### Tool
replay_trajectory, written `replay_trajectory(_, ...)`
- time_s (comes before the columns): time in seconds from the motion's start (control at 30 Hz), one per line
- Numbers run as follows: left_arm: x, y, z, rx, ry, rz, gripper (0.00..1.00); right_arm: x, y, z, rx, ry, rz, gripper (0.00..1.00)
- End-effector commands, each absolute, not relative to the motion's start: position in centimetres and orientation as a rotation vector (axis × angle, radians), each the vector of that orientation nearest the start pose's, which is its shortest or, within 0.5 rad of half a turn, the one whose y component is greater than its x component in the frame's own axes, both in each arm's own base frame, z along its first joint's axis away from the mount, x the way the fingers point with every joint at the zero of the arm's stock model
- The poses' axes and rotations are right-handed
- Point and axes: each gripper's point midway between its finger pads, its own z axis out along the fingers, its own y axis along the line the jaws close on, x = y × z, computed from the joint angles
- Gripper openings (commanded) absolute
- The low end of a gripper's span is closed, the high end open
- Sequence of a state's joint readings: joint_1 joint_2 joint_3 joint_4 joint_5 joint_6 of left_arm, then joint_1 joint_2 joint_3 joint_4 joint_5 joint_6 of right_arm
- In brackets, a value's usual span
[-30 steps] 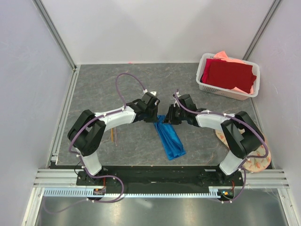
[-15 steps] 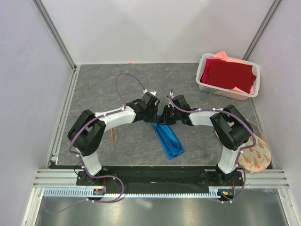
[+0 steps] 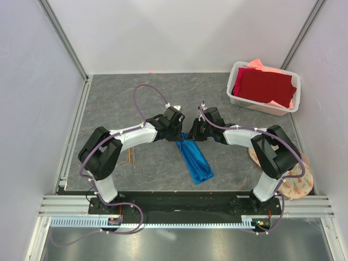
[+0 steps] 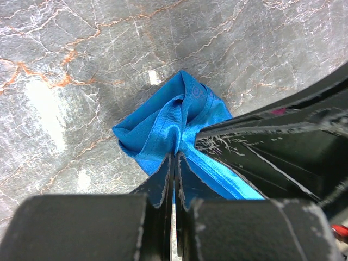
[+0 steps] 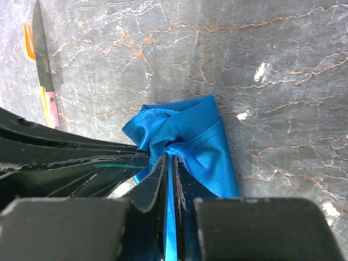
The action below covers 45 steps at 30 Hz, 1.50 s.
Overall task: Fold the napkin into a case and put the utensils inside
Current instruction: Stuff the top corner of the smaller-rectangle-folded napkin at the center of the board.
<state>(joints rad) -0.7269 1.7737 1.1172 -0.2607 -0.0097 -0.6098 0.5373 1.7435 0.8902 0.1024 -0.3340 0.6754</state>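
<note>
The bright blue napkin [image 3: 196,161] lies as a narrow folded strip in the middle of the table, running from the grippers toward the near edge. My left gripper [image 3: 180,134] is shut on its far end, where the cloth bunches up [image 4: 168,122]. My right gripper [image 3: 191,136] is shut on the same far end from the other side [image 5: 185,136]. The two grippers almost touch. The thin orange-brown utensils [image 3: 132,156] lie on the table under my left arm; their tips show in the right wrist view [image 5: 39,70].
A white basket [image 3: 242,102] with a dark red cloth [image 3: 265,87] and a salmon-pink cloth stands at the back right. A round floral mat [image 3: 296,179] lies at the right, partly under my right arm.
My right arm swung left and then back right, so its gripper moved slightly along the napkin's far end. The left arm and the napkin have hardly moved.
</note>
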Motion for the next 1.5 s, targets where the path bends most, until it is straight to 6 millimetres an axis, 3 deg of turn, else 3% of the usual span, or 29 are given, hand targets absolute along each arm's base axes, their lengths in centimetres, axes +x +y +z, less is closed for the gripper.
replay_trajectory(0.0, 31.2, -30.3, 6.9, 0.115, 2.522, -0.544, 0.02, 32.2, 29.0, 5.9, -0.042, 2.451, 0.984, 0.11)
replay_trajectory(0.2, 31.2, -30.3, 7.4, 0.113, 2.511, -0.548, 0.02, 32.2, 30.5, 5.1, -0.026, 2.450, 1.068, 0.11)
replay_trajectory(0.5, 31.3, -30.2, 6.4, 0.090, 2.524, -0.534, 0.02, 31.6, 33.7, 4.3, -0.048, 2.440, 1.177, 0.09)
replay_trajectory(0.73, 32.2, -27.7, 6.8, -0.017, 2.489, -0.378, 0.06, 31.3, 32.4, 1.3, -0.037, 2.522, 1.088, 0.08)
replay_trajectory(0.97, 32.2, -27.1, 6.8, 0.001, 2.496, -0.329, 0.06, 31.4, 31.6, 4.4, -0.048, 2.465, 1.060, 0.08)
replay_trajectory(1.2, 32.2, -26.9, 7.0, 0.001, 2.490, -0.322, 0.24, 32.2, 31.5, 5.9, -0.069, 2.449, 1.054, 0.08)
replay_trajectory(1.37, 32.3, -26.8, 7.4, -0.004, 2.477, -0.323, 0.25, 32.5, 31.9, 6.0, -0.076, 2.445, 1.071, 0.08)
replay_trajectory(1.47, 32.3, -26.7, 7.4, 0.000, 2.476, -0.315, 0.17, 32.9, 32.1, 6.4, -0.077, 2.433, 1.072, 0.08)
